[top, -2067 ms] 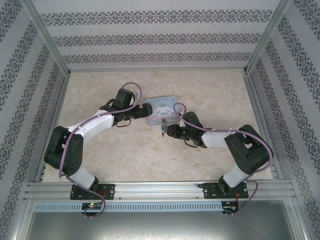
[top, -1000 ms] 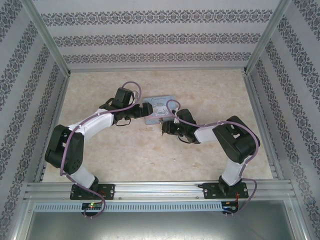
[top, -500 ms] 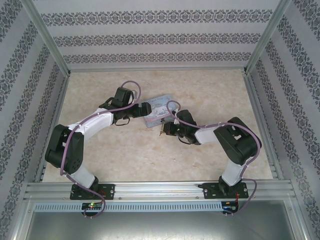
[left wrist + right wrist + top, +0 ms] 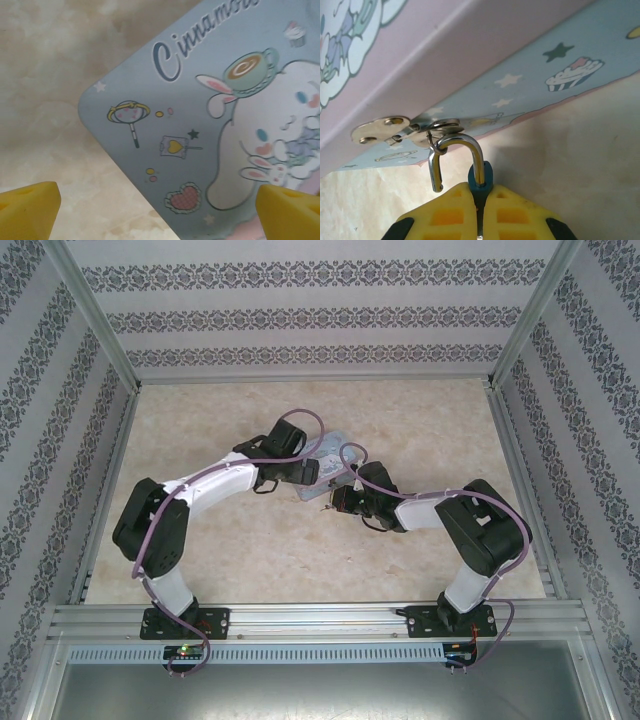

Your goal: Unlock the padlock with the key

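Observation:
The padlock (image 4: 481, 180) has a dark blue body pinched between my right gripper's (image 4: 479, 194) yellow fingers, which are shut on it. Its silvery shackle (image 4: 465, 145) stands open, one end free, and still hooks through the ring of the hasp (image 4: 395, 127) on the pale blue cartoon tin (image 4: 420, 50). The key just shows from above. My left gripper (image 4: 160, 212) hovers open just above the tin's lid (image 4: 200, 125), its yellow fingertips (image 4: 30, 210) far apart, with nothing between them. From above, the left gripper (image 4: 303, 472) covers the tin (image 4: 338, 443) and the right gripper (image 4: 333, 502) sits at its near edge.
The tin lies askew in the middle of the beige marbled table (image 4: 250, 550). Patterned walls with metal posts close in the left, right and back. A metal rail (image 4: 320, 620) runs along the near edge by the arm bases.
My left arm has turned its gripper above the tin, which has turned slightly. The right gripper has closed on the padlock and stayed at the tin's near edge.

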Tool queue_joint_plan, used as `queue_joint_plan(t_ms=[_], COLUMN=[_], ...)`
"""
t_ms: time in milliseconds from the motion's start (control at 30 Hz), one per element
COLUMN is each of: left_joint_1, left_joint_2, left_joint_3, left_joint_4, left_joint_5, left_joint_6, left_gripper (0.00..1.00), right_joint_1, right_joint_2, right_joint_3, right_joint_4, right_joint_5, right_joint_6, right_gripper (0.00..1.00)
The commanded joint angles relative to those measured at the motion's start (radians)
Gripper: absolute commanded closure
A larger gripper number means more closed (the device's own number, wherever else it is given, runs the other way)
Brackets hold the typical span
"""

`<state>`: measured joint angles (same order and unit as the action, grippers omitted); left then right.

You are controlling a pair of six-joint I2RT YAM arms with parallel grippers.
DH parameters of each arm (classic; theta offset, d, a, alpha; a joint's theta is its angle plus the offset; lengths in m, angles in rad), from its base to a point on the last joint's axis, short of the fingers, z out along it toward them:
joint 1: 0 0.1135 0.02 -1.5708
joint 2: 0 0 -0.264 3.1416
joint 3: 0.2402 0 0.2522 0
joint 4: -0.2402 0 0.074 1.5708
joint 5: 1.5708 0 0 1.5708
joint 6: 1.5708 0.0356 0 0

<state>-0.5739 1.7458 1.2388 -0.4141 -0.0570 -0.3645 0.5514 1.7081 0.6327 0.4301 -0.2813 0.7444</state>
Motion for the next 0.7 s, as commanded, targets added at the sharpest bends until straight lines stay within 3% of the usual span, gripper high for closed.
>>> queue_joint_plan(t_ms=[0,667], left_joint_1=[-0.02,-0.044], left_joint_2=[0.034,0.069], left_joint_3=[0.028,-0.072], left_joint_4=[-0.073,-0.013], left_joint_5=[-0.1,-0.097], left_joint_6=[0.049,0.041], left_gripper=[0.0,0.0], right_joint_1=[-0.011,-0.011], right_joint_2=[-0.018,-0.008], right_joint_3=[-0.018,-0.021], right_joint_4=[-0.032,0.092], right_joint_5=[0.028,0.059], right_joint_6=[0.035,0.283], right_gripper=[1.0,1.0])
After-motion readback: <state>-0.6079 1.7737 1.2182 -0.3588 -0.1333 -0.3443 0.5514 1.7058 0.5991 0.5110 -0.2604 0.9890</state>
